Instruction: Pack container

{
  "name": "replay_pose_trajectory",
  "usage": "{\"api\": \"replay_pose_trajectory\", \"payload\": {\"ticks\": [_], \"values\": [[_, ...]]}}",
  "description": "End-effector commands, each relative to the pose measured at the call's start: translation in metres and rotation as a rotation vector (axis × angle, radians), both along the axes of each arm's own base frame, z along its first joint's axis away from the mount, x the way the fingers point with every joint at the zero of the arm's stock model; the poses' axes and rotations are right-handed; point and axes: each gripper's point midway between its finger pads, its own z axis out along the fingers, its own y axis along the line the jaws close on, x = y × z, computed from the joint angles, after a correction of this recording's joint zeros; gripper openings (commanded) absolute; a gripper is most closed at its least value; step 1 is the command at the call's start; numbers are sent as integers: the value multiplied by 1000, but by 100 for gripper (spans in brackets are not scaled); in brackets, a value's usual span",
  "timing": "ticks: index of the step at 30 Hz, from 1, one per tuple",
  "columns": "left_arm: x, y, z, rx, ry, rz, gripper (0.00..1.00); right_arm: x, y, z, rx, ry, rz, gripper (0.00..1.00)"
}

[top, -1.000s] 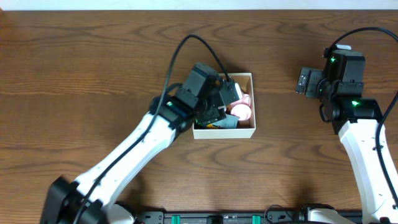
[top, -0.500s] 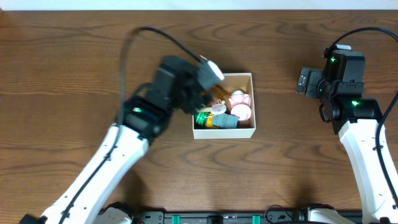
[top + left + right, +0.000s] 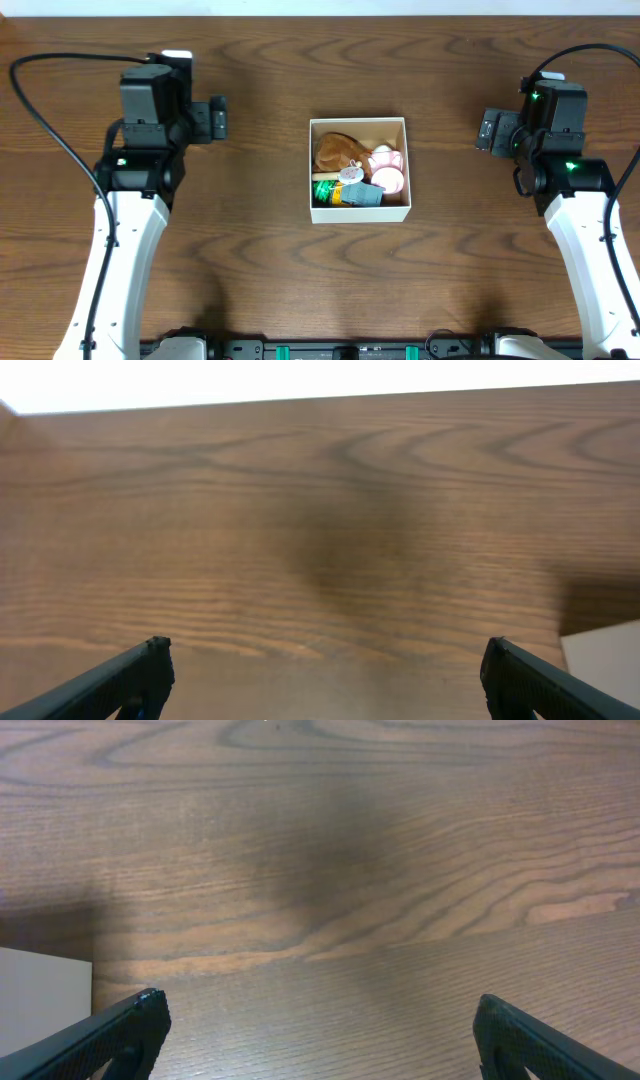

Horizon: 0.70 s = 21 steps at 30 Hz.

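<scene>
The container, a square white-walled box, sits mid-table in the overhead view. It holds a brown plush toy, a pink cup, a grey piece and a green-yellow item. My left gripper hovers well to the box's left, open and empty. Its wrist view shows wide-apart fingertips over bare wood, with the container's corner at the right edge. My right gripper is open and empty to the box's right. A slice of the container's wall appears left of its fingertips.
A brown wood-grain table lies all around the box. The table's far edge meets a white background along the top. A dark rail with green clips runs along the front edge.
My left arm has swung from over the container far out to the left, its jaws opening wider. The toys it was above now lie uncovered in the box. The right arm has stayed still.
</scene>
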Motion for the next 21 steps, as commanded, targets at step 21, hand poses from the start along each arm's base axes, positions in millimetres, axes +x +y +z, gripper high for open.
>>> {"api": "replay_pose_trajectory", "payload": {"ticks": [21], "values": [[-3,7,3,-13,0,37,98,1,0,0,9,-2,-8,99]]}}
